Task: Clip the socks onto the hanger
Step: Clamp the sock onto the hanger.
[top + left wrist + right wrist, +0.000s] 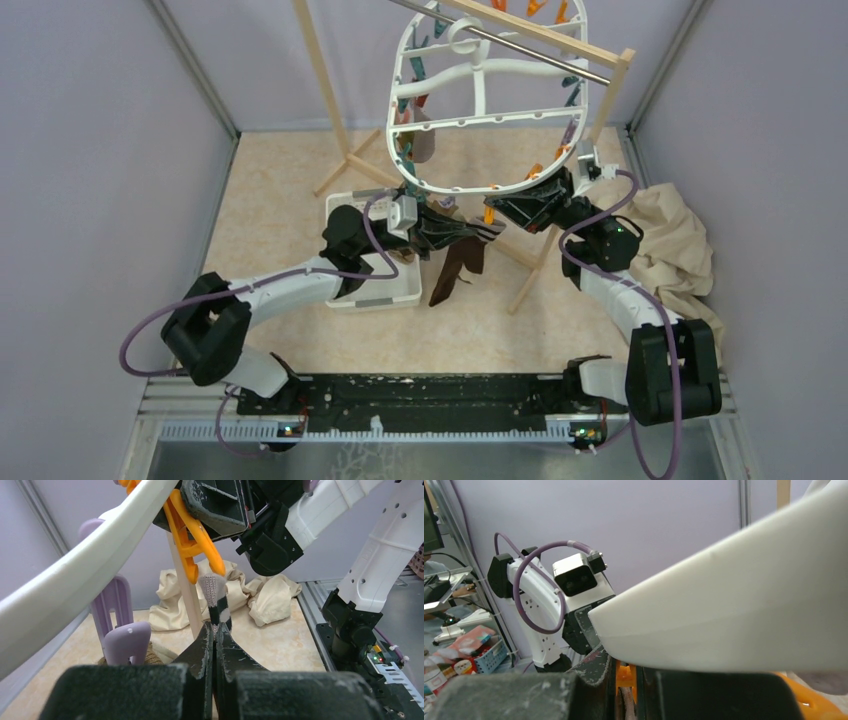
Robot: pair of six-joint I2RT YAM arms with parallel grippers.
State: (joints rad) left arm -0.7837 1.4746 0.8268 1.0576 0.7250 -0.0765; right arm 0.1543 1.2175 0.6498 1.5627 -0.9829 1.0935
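Note:
The white oval hanger (470, 120) hangs from the rack's bar, and its rim (75, 580) crosses the left wrist view. My left gripper (447, 228) (215, 627) is shut on a dark brown and cream sock (216, 602). The sock's tail dangles below it (458, 268). The sock's upper end reaches the lower tips of an orange peg (192, 545) on the near rim. I cannot tell if it lies between them. My right gripper (498, 211) (626, 667) is shut on that orange peg (626, 676), under the hanger rim (734, 615).
A wooden rack (325, 80) with a metal bar (540, 50) carries the hanger. A purple peg (122, 630) hangs left of the sock. A white tray (385, 295) lies under my left arm. A big beige cloth (670, 240) is heaped at the right wall.

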